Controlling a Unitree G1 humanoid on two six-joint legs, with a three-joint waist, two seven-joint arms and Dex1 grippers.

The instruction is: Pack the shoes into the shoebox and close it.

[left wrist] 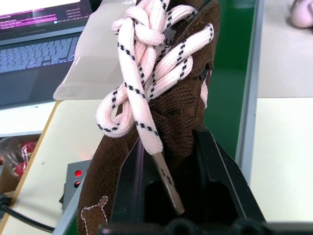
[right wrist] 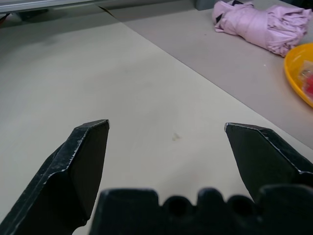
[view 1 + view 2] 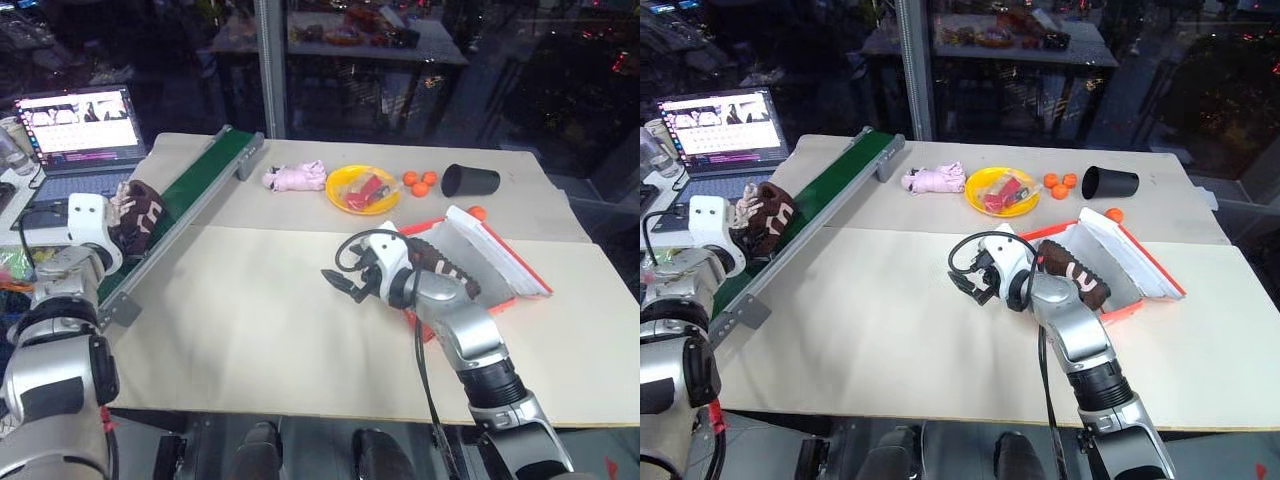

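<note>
a: pale beige table (image 3: pixel 250 320) under dark windows, a laptop (image 3: pixel 80 135) glowing at the far left, and a green conveyor belt (image 3: pixel 195 190) running diagonally from the near left edge toward the far middle.

b: and the shoes?

a: one shoe (image 3: pixel 765 215) sits on the belt at the left — dark brown, fuzzy, cream laces on top. its long axis runs roughly along the belt. the left gripper (image 1: pixel 171 161) is clamped on it; in the left wrist view the black fingers (image 1: pixel 220 171) press against the brown upper on both sides, and the shoe points away from the wrist with the laces bunched at its far end.

b: the other shoe?

a: the second shoe (image 3: pixel 1072 268) lies inside the shoebox (image 3: pixel 1130 300), right of centre. its long axis runs diagonally, far-left to near-right, across the white interior. the box is open, its lid (image 3: pixel 500 255) tilted up on the right side.

b: right gripper?

a: the right gripper (image 2: pixel 166 129) hangs just left of the box over bare table — jaws spread wide, nothing between them.

b: anything else?

a: further back: a rolled-up pink cloth, a yellow plate (image 3: pixel 340 195), small orange balls (image 3: pixel 420 183) and a black cup (image 3: pixel 468 180) on its side.
</note>
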